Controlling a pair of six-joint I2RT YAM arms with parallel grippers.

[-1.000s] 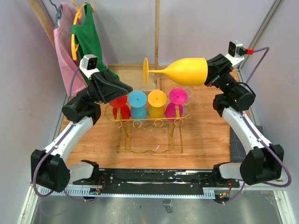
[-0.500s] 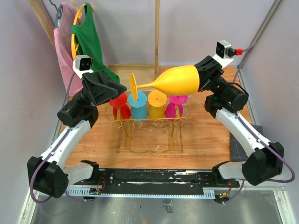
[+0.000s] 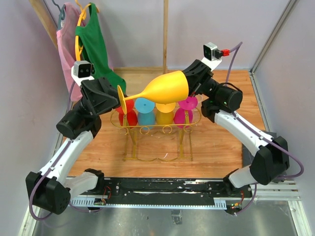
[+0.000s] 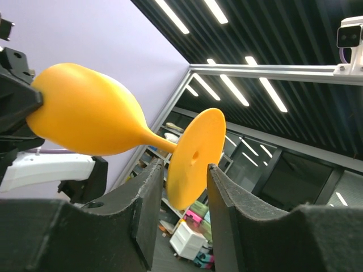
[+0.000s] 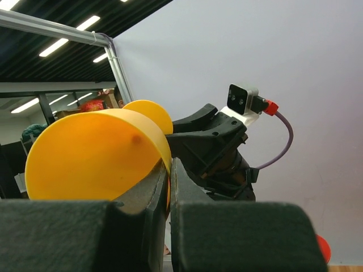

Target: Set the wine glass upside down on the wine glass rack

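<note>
Right gripper (image 3: 188,80): we see its jaws nearly together, pinching the wall of the bowl at the rim, one finger inside and one outside (the right wrist view shows this best (image 5: 169,170)).
Wine glass (image 3: 165,88): yellow-orange, lying almost on its side in the air. Its bowl sits straight out from the right gripper's fingertips, and its stem runs away from that gripper towards the left arm, sloping slightly down.
Foot (image 3: 120,99): the far end of the glass from the right gripper, a flat disc standing on edge.
Left gripper (image 3: 116,101): jaws partly apart, with the foot in the gap between the two fingers (image 4: 185,170). We cannot tell whether either finger touches the disc, and we see no grip on it.
Wine glass rack (image 3: 157,127): gold wire, standing below both grippers and under the held glass, well apart from it.
Hung glasses: red (image 3: 127,112), blue (image 3: 145,110), yellow (image 3: 165,109) and pink (image 3: 186,108) hang bowl-down in the rack. The red one is just beneath the left gripper, and the pink one is beneath the right gripper.
Table (image 3: 216,142): a wooden top under the rack.
Garments: a green top (image 3: 91,42) and a pink one (image 3: 66,39) hang behind the left gripper.
</note>
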